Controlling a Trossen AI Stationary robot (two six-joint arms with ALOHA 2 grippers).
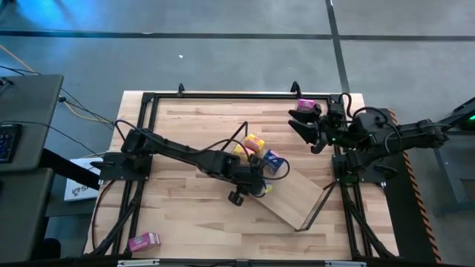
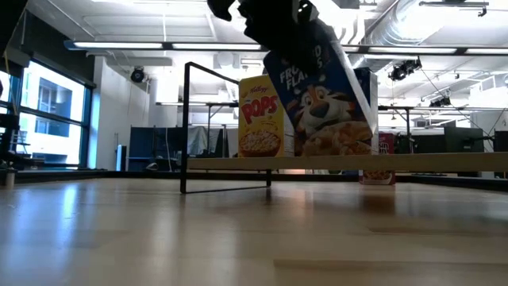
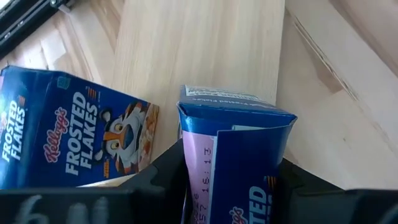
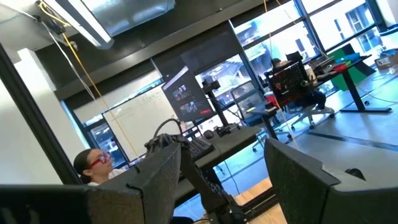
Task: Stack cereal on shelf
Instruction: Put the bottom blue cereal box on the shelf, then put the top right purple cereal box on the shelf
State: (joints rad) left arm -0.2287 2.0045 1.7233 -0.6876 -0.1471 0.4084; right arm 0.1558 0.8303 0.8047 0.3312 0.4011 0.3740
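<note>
The butcher-block table (image 1: 193, 133) carries the shelf (image 1: 300, 200), a light-wood board lying at a slant across the middle and running toward the near right, with a thin black wire frame (image 2: 226, 131) rising at its end. On the far-left end of that board stand the boxes already placed: two yellow boxes and, just beside them, a blue Frosted Flakes box (image 3: 68, 140) that is upright on the wood.

The left arm reaches from the table's left edge to this cluster. The left gripper (image 3: 227, 180) pinches a second blue Frosted Flakes box (image 3: 236, 155) between its dark fingers (image 3: 158, 177), holding it tilted just above the board, next to the standing blue one. So the step in hand looks like the setting-down of this box beside its twin. The next move would call for squaring the box upright, lowering it until its base meets the wood, and parting the fingers without nudging the neighbours, which stand close enough to topple.

The right gripper (image 1: 306, 127) waits at the far right, raised, its fingers spread and holding nothing.

Two pink boxes are still off the shelf: one (image 1: 306, 104) at the far right corner, one (image 1: 144, 241) at the near left edge.
</note>
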